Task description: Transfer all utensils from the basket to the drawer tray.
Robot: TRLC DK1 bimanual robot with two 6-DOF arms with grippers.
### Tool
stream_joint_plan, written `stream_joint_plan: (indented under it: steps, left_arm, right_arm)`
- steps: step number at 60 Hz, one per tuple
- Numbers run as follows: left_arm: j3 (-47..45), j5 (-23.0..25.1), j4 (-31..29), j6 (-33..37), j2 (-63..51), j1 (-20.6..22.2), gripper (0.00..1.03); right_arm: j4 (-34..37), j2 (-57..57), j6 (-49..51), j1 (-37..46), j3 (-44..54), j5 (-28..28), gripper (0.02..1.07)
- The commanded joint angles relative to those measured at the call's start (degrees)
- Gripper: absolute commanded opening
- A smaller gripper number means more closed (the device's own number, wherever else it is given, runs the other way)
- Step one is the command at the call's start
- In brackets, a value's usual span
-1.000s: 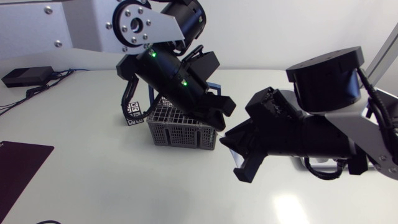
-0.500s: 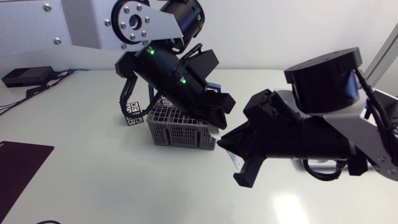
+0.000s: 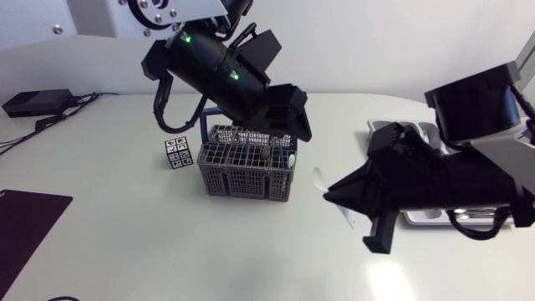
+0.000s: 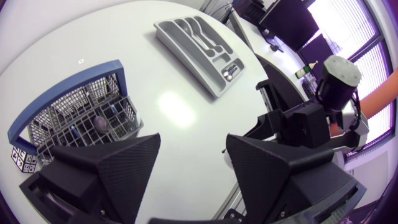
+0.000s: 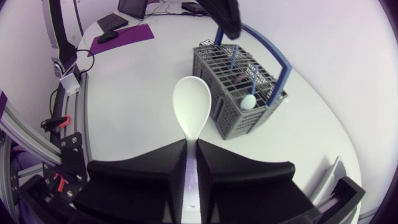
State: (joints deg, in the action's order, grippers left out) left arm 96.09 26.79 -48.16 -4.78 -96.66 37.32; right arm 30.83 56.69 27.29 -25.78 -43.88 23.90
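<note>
R end effector (image 5: 191,148) clamps white spoon (image 5: 191,111), long axis straight out, bowl fwd. L end effector (image 4: 191,142) spread over basket (image 3: 242,180).

light: bright, overhead | glare: patch on table (image 3: 393,280) | shadows: soft under basket (image 3: 247,176)

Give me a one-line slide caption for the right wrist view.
Right gripper holds a white spoon by its handle, grey basket ahead.

Basket mostly visible, tray behind the right arm
The left gripper (image 3: 292,127) hangs over the cutlery basket (image 3: 244,174) at frame centre, blocking part of its back edge and handle; the left compartments are open from above. The right arm (image 3: 443,180), carrying a white spoon (image 5: 191,112), crosses the drawer tray (image 3: 383,127) at right. Bare table (image 3: 167,251) spans the lower centre.
</note>
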Motion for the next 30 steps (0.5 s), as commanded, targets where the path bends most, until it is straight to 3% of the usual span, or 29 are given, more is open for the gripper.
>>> stream_joint_plan:
  steps: [1,13,30]
  left_arm:
    - [-1.61,0.64,1.84,-0.59,-0.46,-0.76,0.78]
    - [-4.16,-1.03,4.39,0.03,-1.51,-1.2,0.78]
    - [-8.73,-6.04,9.31,1.17,-2.04,-0.14,0.78]
  right_arm:
    - [2.92,-0.08,7.96,6.53,1.6,2.47,0.08]
    - [8.46,3.87,26.15,25.34,1.08,8.44,0.08]
    - [16.19,17.32,52.96,47.31,-5.69,11.43,0.08]
